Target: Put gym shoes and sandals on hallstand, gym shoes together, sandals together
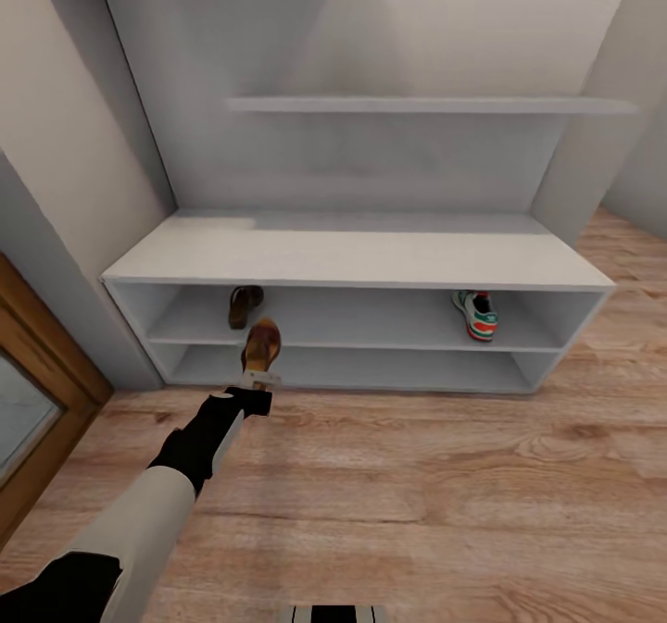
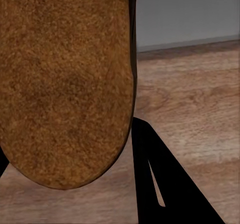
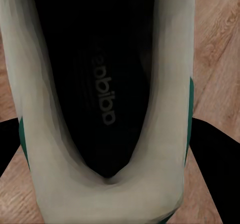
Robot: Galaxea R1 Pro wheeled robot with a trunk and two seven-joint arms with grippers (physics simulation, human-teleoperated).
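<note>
Left gripper (image 1: 258, 380) pinching second sandal (image 1: 261, 343) at frame centre-left before hallstand (image 1: 357, 257), next slide in beside shelved sandal (image 1: 245, 305); right gripper (image 3: 107, 194) clamps gym shoe (image 3: 107, 99).

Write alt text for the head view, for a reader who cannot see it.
The left pincer holds a brown sandal out toward the pale grey hallstand. On its upper open shelf lie a second sandal at the left and one gym shoe at the right. Light wood corridor floor fills the foreground.
</note>
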